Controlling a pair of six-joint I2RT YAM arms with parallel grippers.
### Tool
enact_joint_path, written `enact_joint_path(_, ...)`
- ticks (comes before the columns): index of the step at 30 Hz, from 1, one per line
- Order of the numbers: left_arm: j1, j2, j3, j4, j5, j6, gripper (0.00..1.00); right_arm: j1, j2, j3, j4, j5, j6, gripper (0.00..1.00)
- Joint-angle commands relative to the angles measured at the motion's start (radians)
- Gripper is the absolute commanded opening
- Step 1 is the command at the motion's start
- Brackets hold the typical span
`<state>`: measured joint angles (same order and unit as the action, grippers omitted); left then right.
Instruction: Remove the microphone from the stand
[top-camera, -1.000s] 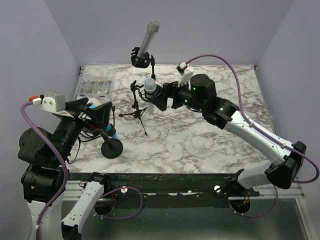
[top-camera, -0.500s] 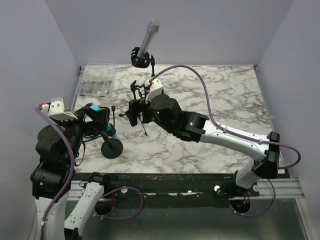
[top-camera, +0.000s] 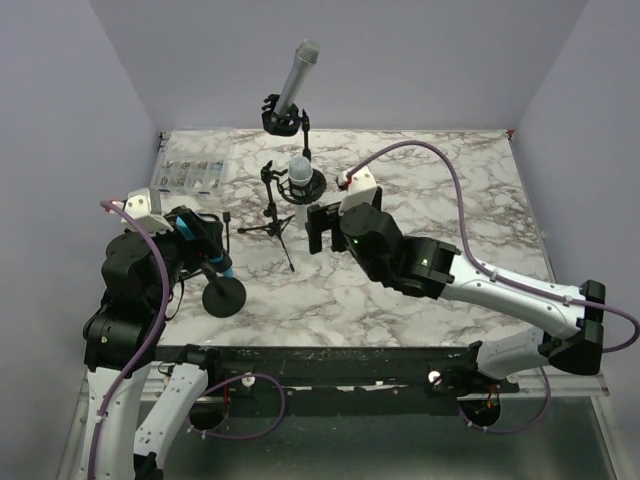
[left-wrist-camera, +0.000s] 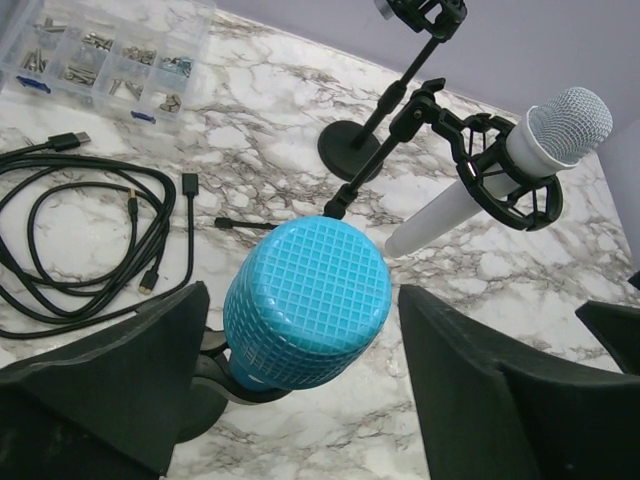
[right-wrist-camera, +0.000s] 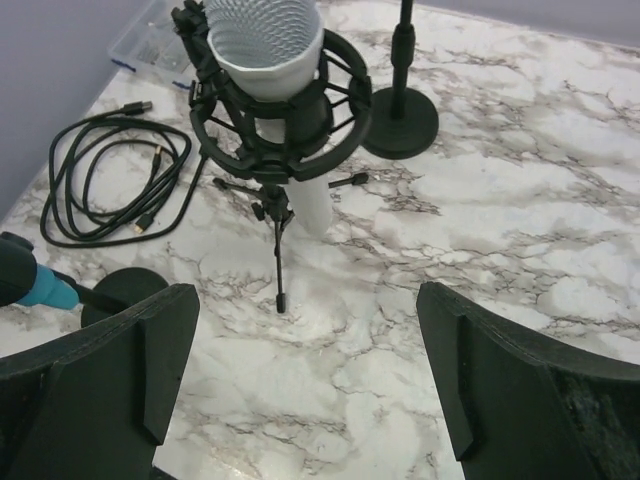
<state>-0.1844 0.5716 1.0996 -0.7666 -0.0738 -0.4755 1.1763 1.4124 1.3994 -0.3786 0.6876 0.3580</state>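
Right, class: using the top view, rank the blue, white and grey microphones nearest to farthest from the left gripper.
1. Blue microphone, between the jaws of the left gripper.
2. White microphone, in the middle.
3. Grey microphone, raised at the back.

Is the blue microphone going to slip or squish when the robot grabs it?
Probably little slipping: the blue microphone has a bumpy grid-textured head for the fingers of the left gripper to catch. It looks stiff, so probably no squishing. Its flat round black stand base might drag along when pulled.
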Motion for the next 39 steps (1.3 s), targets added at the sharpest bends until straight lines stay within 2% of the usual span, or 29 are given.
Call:
enact_joint_path(1,0.003,0.005,-0.015,0.03,0.022,0.005,0.7,0.001,-0.124,-0.192,0.196,0.059,-0.041,1.0)
enact_joint_path(3,0.003,0.009,-0.014,0.029,0.034,-0.002,0.6,0.001,-0.16,-0.25,0.244,0.005,-0.094,1.0)
enact_joint_path(5,0.003,0.017,-0.005,0.02,0.052,-0.007,0.51,0.001,-0.149,-0.227,0.199,-0.01,-0.089,1.0)
enact_joint_path(8,0.003,0.038,0.027,-0.005,0.073,-0.009,0.29,0.001,-0.121,-0.182,0.138,-0.044,-0.087,1.0)
enact_joint_path(10,-0.003,0.038,0.039,-0.004,0.107,-0.03,0.18,0.001,-0.118,-0.183,0.148,-0.082,-0.093,1.0)
enact_joint_path(14,-0.063,0.044,0.064,0.011,0.082,-0.095,0.04,0.001,-0.103,-0.176,0.165,-0.169,-0.089,1.0)
enact_joint_path(15,-0.095,0.05,0.071,0.012,0.037,-0.108,0.01,0.002,-0.101,-0.175,0.17,-0.178,-0.081,1.0)
enact_joint_path(27,-0.453,0.122,0.083,0.089,-0.269,-0.299,0.0,0.001,-0.068,-0.175,0.2,-0.255,-0.037,1.0)
enact_joint_path(30,-0.524,0.153,0.082,0.118,-0.286,-0.31,0.0,0.001,-0.085,-0.194,0.225,-0.27,-0.044,1.0)
enact_joint_path(31,-0.54,0.163,0.082,0.132,-0.281,-0.303,0.05,0.002,-0.093,-0.201,0.232,-0.276,-0.044,1.0)
enact_joint_path(35,-0.56,0.151,0.046,0.205,-0.227,-0.268,0.61,0.001,-0.114,-0.227,0.262,-0.311,-0.048,1.0)
enact_joint_path(36,-0.56,0.143,0.038,0.219,-0.217,-0.258,0.72,0.001,-0.117,-0.23,0.263,-0.321,-0.047,1.0)
enact_joint_path(39,-0.562,0.13,0.028,0.224,-0.188,-0.232,0.89,0.001,-0.124,-0.238,0.273,-0.365,-0.049,1.0)
